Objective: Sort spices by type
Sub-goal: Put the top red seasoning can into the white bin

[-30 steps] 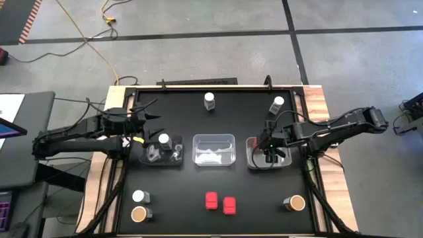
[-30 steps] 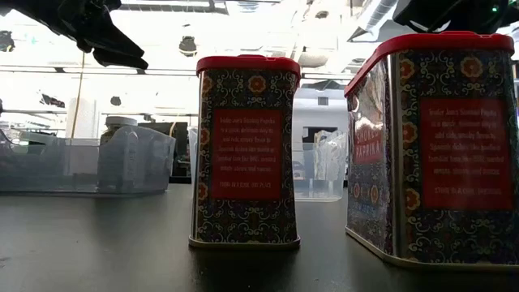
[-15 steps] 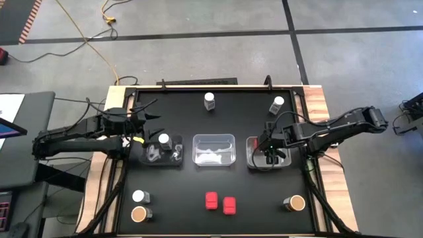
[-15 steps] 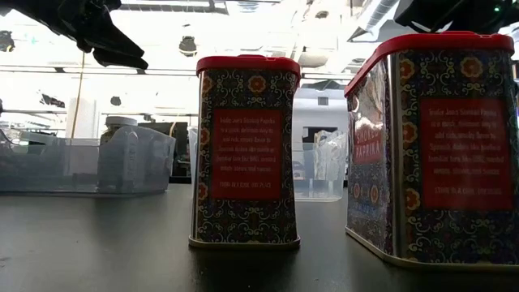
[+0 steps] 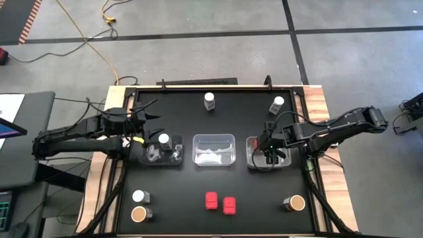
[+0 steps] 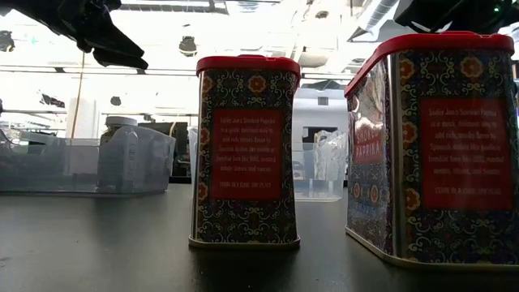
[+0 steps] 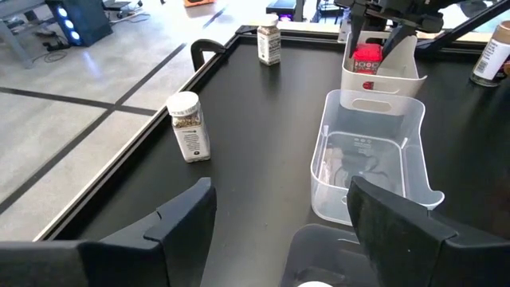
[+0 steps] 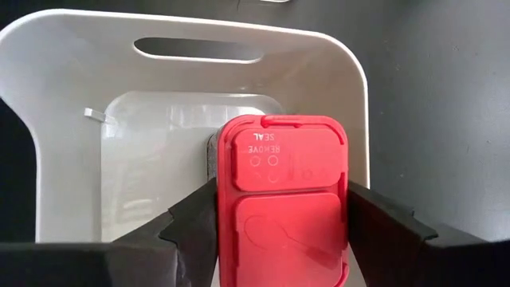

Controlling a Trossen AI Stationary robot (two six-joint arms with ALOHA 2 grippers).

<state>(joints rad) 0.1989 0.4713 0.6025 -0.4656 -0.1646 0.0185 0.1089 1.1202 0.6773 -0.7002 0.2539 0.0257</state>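
Hovering over the right tray [image 5: 252, 142], the right gripper [image 8: 280, 215] flanks a red tin [image 8: 282, 199] standing inside that tray, its jaws close against the tin's two sides; whether they are pressing it or have just let go cannot be told from the wrist view. The main risk sits here: if the jaws part only a little and the arm lifts, a finger may drag the tin up or tip it against the tray wall. A crooked lift could also shove the light tray across the desk [image 5: 218, 119].

The left gripper [image 7: 279, 227] waits above the left tray [image 5: 151, 158], jaws apart and empty, with a white-capped jar [image 5: 164, 140] already inside that tray. The middle tray [image 5: 214, 149] holds no spice.

Much sorting appears left. Two more red tins [image 5: 220, 201] stand near the front edge, close together, so a grab at one could knock the other over. White-capped jars remain at the back [image 5: 209, 100], at the back right [image 5: 277, 104] and at the front left [image 5: 139, 196], the last just beside a tan-topped jar [image 5: 139, 213]; another tan-topped jar [image 5: 295, 203] stands front right. The front-left pair looks tightly spaced, leaving little room for jaws between them.
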